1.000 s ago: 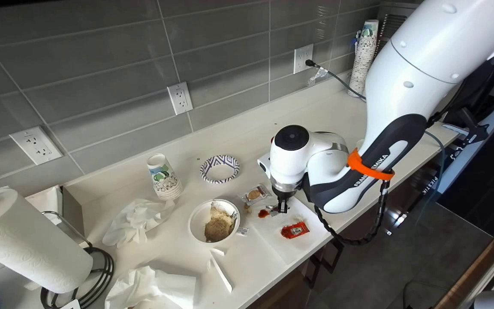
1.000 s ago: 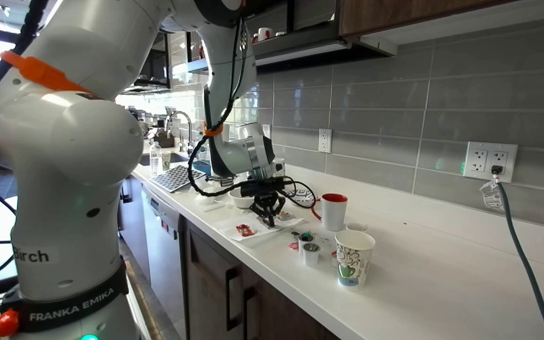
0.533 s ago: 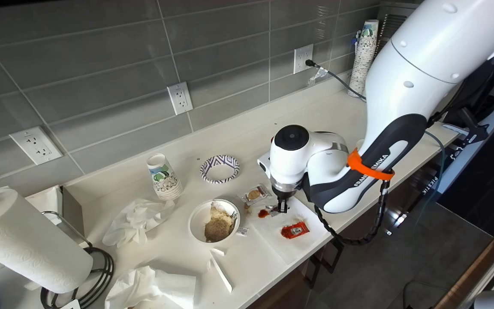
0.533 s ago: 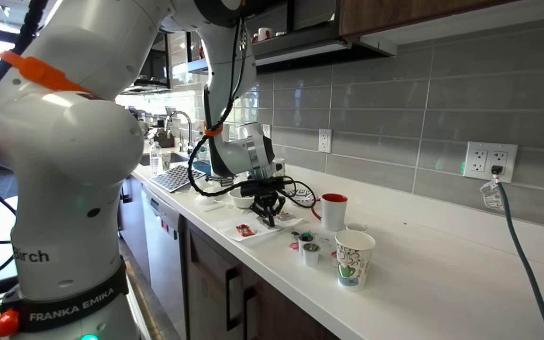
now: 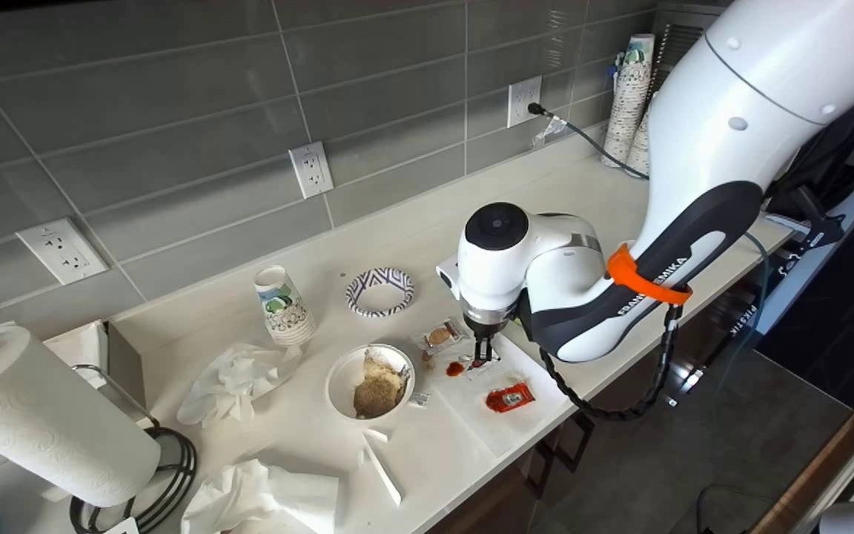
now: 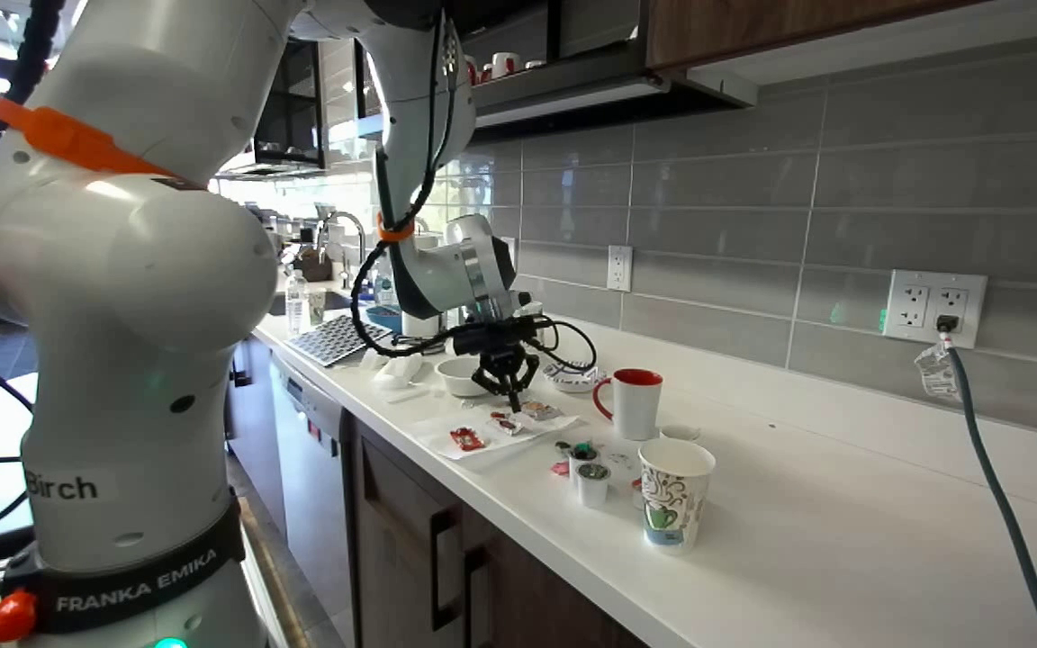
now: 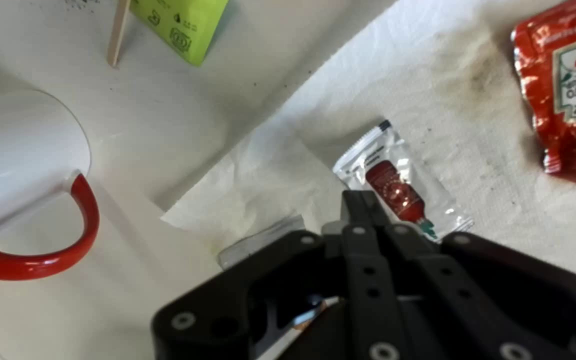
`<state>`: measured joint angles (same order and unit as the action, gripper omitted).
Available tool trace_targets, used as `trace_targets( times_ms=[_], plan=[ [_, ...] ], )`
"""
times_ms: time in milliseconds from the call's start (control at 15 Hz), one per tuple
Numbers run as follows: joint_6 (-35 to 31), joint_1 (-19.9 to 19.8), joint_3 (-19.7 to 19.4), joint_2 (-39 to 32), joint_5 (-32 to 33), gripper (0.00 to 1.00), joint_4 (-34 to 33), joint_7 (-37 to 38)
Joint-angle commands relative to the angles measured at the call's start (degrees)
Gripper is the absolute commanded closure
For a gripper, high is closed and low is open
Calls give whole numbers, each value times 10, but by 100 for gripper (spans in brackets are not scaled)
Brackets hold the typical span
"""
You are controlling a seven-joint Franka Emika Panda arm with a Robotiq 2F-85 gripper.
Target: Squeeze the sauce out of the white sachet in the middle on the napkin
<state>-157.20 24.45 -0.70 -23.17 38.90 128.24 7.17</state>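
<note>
Jaws closed against each other, my gripper (image 7: 366, 202) points down over the napkin (image 5: 464, 400); in the wrist view I see its two sides meet along one line. My arm (image 5: 716, 148) hangs above the napkin, in sight in both exterior views. Beneath everything runs the white counter (image 6: 825, 540), and the napkin lies flat on it, near the front edge. Well apart from the napkin, in an exterior view, I have a paper towel roll (image 5: 49, 423). Crumpled white tissues (image 5: 238, 382) lie between that roll and the napkin. Just beside the napkin stands a white bowl (image 5: 343, 382), and I can make out brownish powder (image 5: 379, 394) in it. Farther from the napkin are a stack of paper cups (image 5: 286, 308) and a shallow patterned bowl (image 5: 380, 297). Near the napkin, in an exterior view, a white mug (image 6: 638, 409) with a red handle stands upright. On the napkin itself I see a red ketchup packet (image 7: 568, 95), lying apart from the gripper. At the napkin's edge is a brownish packet (image 5: 439, 336); how much of it rests on the napkin I cannot tell. My task's white sachet (image 7: 400, 182) lies on the napkin right below the gripper, a red bottle printed on its face; whether the two touch I cannot tell. Smallest is a red blot (image 5: 455, 368) on the napkin, just beside the sachet.
</note>
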Motion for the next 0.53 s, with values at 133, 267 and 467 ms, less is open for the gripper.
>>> trace_targets(
  times_ms=[133, 267, 467],
  plan=[
    [8, -20, 36, 10, -8, 100, 22, -4],
    [1, -22, 37, 4, -3, 100, 25, -1],
    [-9, -24, 36, -2, 3, 100, 24, 2]
  ],
)
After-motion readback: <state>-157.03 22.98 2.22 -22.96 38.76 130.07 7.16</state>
